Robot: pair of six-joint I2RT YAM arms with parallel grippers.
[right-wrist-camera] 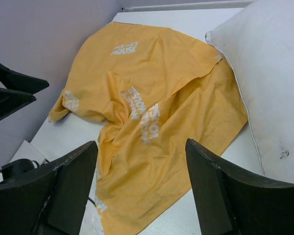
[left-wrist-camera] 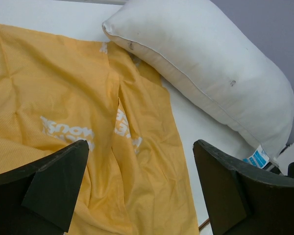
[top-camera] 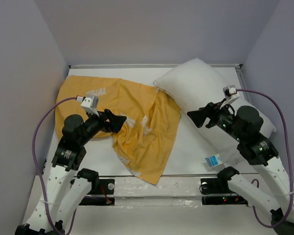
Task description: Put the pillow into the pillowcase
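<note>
Both arms hover with nothing held. The left gripper point(top-camera: 121, 120) hangs over the orange-yellow pillowcase point(top-camera: 137, 105), jaws spread wide and, as far as I can see, clear of the cloth; I'd say it is poised to pinch a fold. The pillowcase lies crumpled on the left half of the table point(top-camera: 186, 147), its far right edge touching the white pillow point(top-camera: 201, 83). The pillow lies diagonally down the right side, blue-and-white tag point(top-camera: 213, 160) at its near corner. The right gripper point(top-camera: 192, 119) hovers above it, jaws parted, empty. Where the pillowcase's opening is, I can't tell. Finding it looks like the first job.
</note>
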